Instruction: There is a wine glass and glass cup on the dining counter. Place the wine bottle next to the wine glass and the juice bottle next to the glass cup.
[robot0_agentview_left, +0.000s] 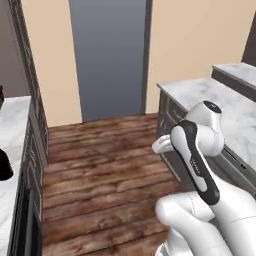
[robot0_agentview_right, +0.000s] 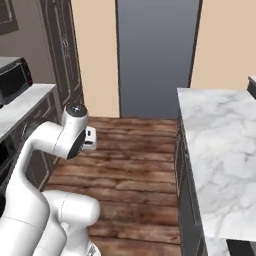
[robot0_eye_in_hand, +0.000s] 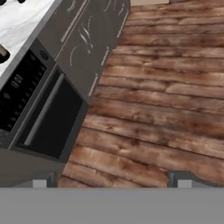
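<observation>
Wooden plank floor (robot0_eye_in_hand: 166, 87), veined marble dining counter (robot0_agentview_right: 220, 150), black glossy oven (robot0_eye_in_hand: 39, 113), tool (robot0_eye_in_hand: 111, 180) spread wide

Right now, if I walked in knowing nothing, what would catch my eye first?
Probably the big white robot arm, folded up in the foreground over the plank floor. Next, the marble counter along the right and the tall grey door straight ahead. Looking down past the open hand, a black oven front sits left.
</observation>
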